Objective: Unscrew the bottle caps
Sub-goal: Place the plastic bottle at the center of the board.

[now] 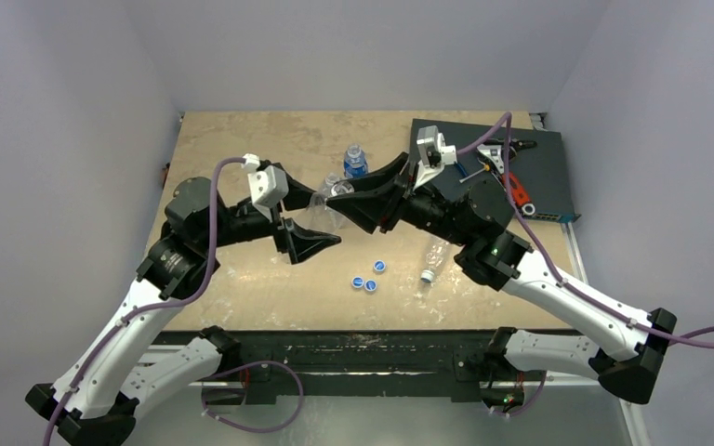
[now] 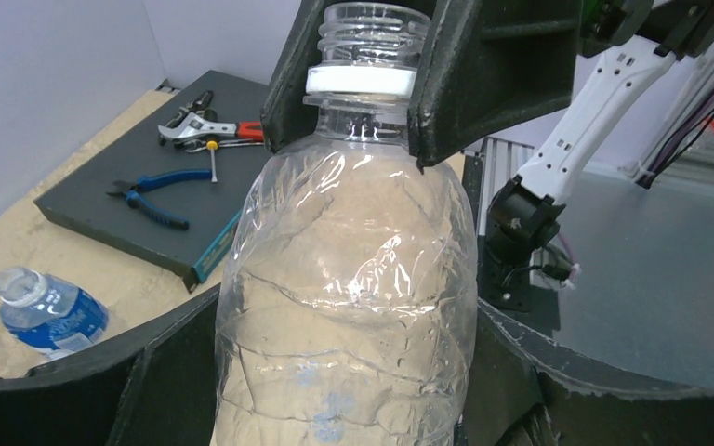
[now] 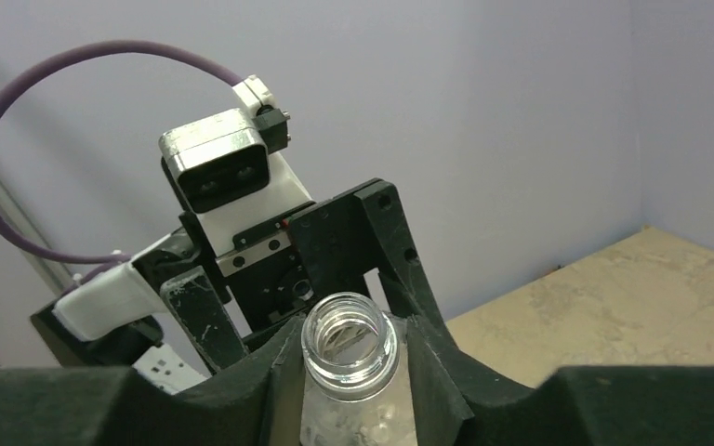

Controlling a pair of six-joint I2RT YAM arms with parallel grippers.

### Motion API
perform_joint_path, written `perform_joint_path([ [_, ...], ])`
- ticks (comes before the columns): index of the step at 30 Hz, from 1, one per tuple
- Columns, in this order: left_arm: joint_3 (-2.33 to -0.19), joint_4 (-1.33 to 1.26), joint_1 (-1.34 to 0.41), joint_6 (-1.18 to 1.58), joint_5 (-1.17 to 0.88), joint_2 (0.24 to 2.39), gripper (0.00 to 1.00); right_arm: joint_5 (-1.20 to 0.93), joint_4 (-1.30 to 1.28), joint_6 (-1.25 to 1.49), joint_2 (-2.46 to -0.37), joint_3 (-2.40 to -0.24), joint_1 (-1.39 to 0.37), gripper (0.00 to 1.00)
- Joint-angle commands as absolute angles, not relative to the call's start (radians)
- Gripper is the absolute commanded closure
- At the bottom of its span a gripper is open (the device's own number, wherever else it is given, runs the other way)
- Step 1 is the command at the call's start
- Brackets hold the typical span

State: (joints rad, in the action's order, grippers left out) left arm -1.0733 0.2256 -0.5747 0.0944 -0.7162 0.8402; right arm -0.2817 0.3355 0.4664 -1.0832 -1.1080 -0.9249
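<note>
Your left gripper (image 2: 344,390) is clamping the crinkled bottle (image 2: 344,279) by its body, mid-table between the two arms. Your right gripper (image 2: 361,111) is pinching the neck at the white collar ring (image 2: 361,80). The threads above it are showing bare, so as I'm reading it there's no cap to turn here. You're wanting to let go of that neck gently, without crushing it, and go looking for a capped bottle. The right wrist view is looking straight down the open mouth (image 3: 350,346). Only the overhead is showing you three blue caps (image 1: 370,284) lying loose on the near side, and a second bottle (image 1: 434,258) lying just right of them.
</note>
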Motion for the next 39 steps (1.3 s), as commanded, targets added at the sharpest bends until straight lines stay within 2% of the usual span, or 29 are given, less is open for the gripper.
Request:
perform_joint_path([
  [1, -1.078, 0.169, -0.575, 0.114, -0.735, 0.845, 0.99, -0.246, 0.349, 0.463, -1.113, -1.156, -0.952, 0.71],
  [3, -1.082, 0.175, -0.574, 0.115, -0.733, 0.848, 0.9, -0.219, 0.321, 0.452, -1.128, -1.167, -0.963, 0.87],
  [4, -1.085, 0.182, -0.574, 0.118, -0.725, 0.847, 0.75, -0.207, 0.304, 0.446, -1.135, -1.172, -0.966, 0.92],
  [5, -1.087, 0.19, -0.575, 0.125, -0.698, 0.846, 0.37, -0.191, 0.283, 0.437, -1.138, -1.18, -0.967, 0.95],
  [6, -1.089, 0.198, -0.574, 0.139, -0.667, 0.843, 0.25, -0.17, 0.259, 0.426, -1.139, -1.186, -0.968, 0.96],
  [7, -1.097, 0.212, -0.573, 0.141, -0.631, 0.842, 0.18, -0.135, 0.237, 0.411, -1.134, -1.188, -0.968, 0.96],
  [9, -1.116, 0.248, -0.571, 0.127, -0.585, 0.839, 0.11, -0.07, 0.181, 0.385, -1.116, -1.185, -0.968, 0.97],
  [14, -1.17, 0.362, -0.563, 0.1, -0.421, 0.826, 0.04, 0.092, 0.028, 0.261, -1.061, -1.15, -0.966, 0.97],
  [18, -1.221, 0.475, -0.561, 0.069, -0.372, 0.851, 0.01, 0.252, -0.048, 0.196, -1.066, -1.096, -0.965, 0.98],
  [25, -1.326, 0.608, -0.561, 0.06, -0.296, 0.937, 0.0, 0.437, 0.129, 0.139, -1.143, -0.949, -0.92, 1.0],
  [32, -1.326, 0.604, -0.561, 0.054, -0.294, 0.93, 0.0, 0.421, 0.318, 0.173, -1.245, -0.906, -0.808, 1.0],
  [39, -1.318, 0.593, -0.561, 0.063, -0.295, 0.925, 0.0, 0.474, 0.477, 0.155, -1.337, -0.867, -0.805, 1.0],
])
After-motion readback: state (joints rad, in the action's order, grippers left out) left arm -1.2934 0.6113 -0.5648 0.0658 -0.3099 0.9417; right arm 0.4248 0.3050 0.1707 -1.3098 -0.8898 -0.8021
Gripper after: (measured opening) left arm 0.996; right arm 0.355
